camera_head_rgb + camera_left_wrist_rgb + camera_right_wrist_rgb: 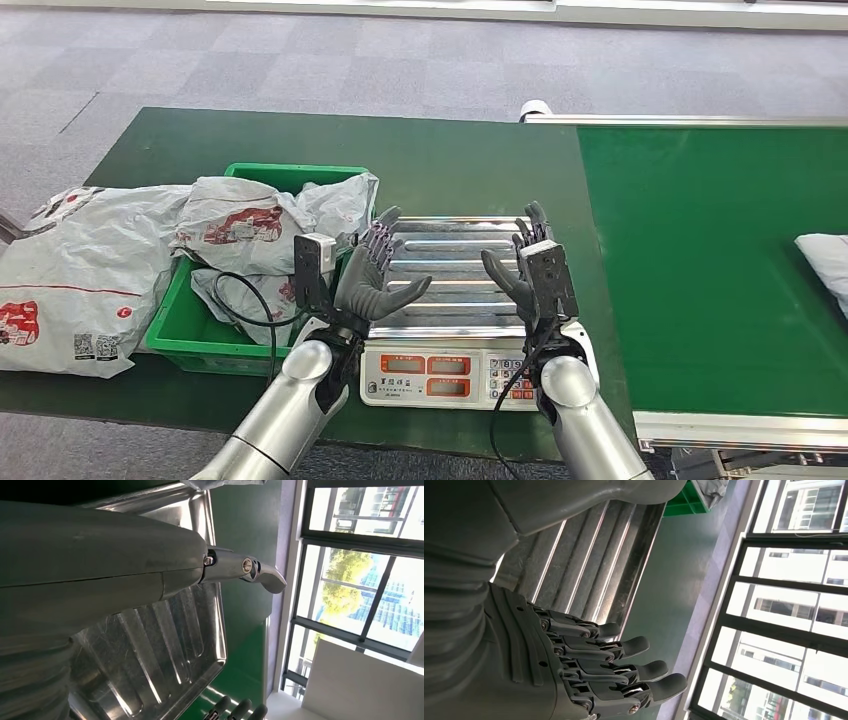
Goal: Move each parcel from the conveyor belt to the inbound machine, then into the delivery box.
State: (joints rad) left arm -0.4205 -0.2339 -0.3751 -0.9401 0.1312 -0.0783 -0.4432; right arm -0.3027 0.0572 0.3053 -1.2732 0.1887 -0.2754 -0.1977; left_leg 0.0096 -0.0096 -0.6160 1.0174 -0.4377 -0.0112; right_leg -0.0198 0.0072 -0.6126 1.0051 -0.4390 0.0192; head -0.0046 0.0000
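Observation:
Both hands hover over the ribbed steel pan (450, 262) of the weighing scale, the inbound machine (445, 375). My left hand (375, 275) is open, palm turned inward, over the pan's left side. My right hand (528, 270) faces it over the right side, fingers (624, 662) spread and holding nothing. The pan (165, 645) between them is bare. A grey parcel (825, 262) lies on the green conveyor belt (700, 260) at the far right edge. Grey parcels with red print (250, 225) fill the green delivery box (190, 340).
A large grey parcel (75, 280) lies on the green table (440, 160) left of the box. The conveyor's metal frame (680, 120) borders the belt. Grey carpet (300, 60) lies beyond the table. Windows (794, 595) appear in the wrist views.

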